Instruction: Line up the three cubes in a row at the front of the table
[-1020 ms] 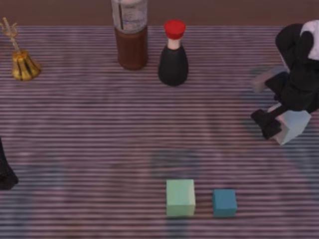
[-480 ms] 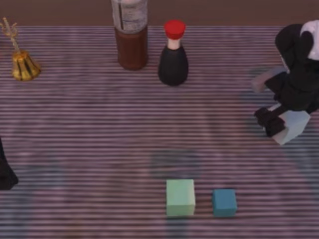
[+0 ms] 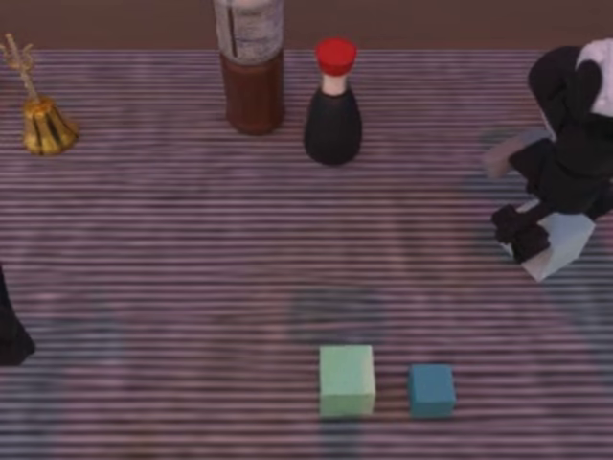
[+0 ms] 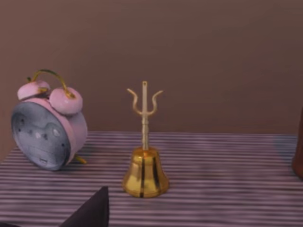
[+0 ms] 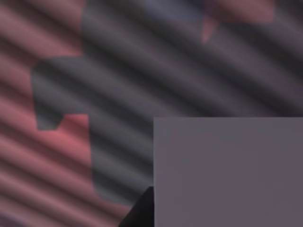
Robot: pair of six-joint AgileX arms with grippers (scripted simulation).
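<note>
The larger lilac-white cube [image 3: 567,245] rests at an angle at the right side of the table [image 3: 172,249], with my right gripper [image 3: 542,240] shut on it. In the right wrist view this cube [image 5: 227,170] fills the near corner beside one dark fingertip [image 5: 142,213], and its shadow lies on the stripes. The mint-green cube [image 3: 347,380] and the small teal-blue cube [image 3: 431,390] sit side by side near the front edge, a small gap between them. My left arm [image 3: 10,331] stays parked at the left edge.
At the back stand a brown bottle [image 3: 252,67] and a black bottle with a red cap [image 3: 333,105]. A gold bell [image 3: 43,120] is at the back left, and a pink alarm clock [image 4: 47,125] shows beside the bell in the left wrist view.
My right gripper has closed on the lilac-white cube, which has stayed in place. The two front cubes and the left arm have not moved.
</note>
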